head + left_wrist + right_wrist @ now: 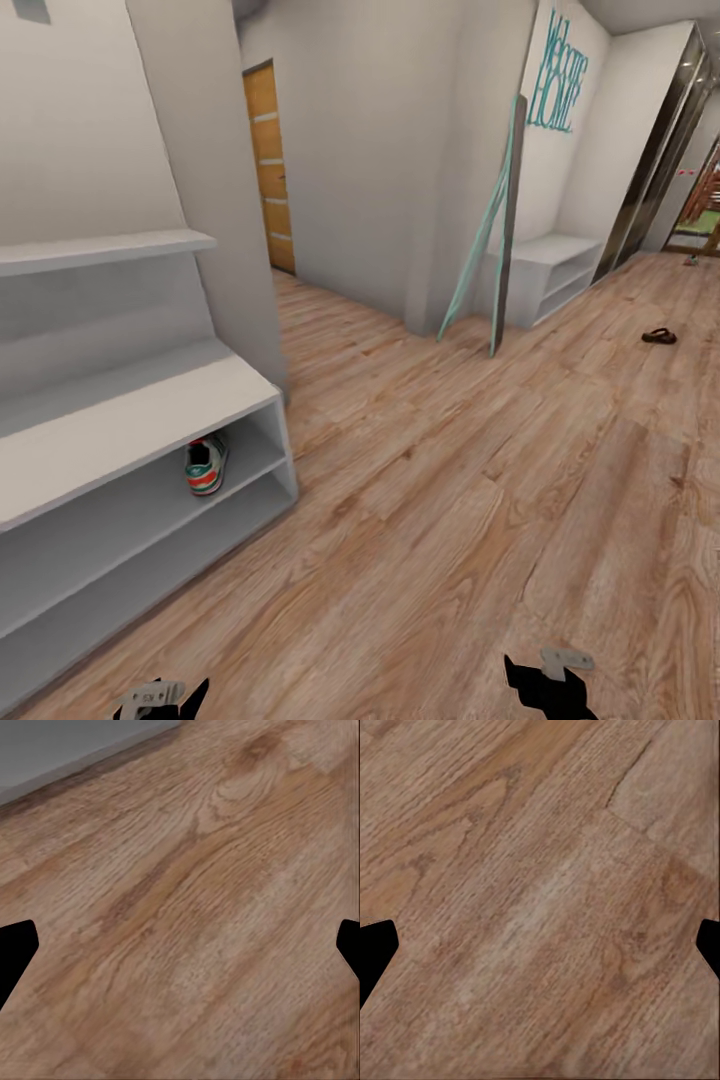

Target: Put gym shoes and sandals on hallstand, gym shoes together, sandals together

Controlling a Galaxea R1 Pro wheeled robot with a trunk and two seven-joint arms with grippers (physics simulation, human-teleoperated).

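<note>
One gym shoe (206,466) sits heel-out in the rack's (120,420) upper compartment, near its right end. One sandal (659,336) lies on the floor (450,500) far down the corridor, well apart from the rack. Left gripper (180,952) and right gripper (540,952) hang low over bare planks, fingers spread wide, holding nothing. A second white unit (550,270) stands by a leaning mirror (500,230).

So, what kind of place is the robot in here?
Most likely a home corridor or entrance hall: a hallstand with a gym shoe in its compartment, "HOME" lettering on the wall, a wooden door, and plank flooring.
</note>
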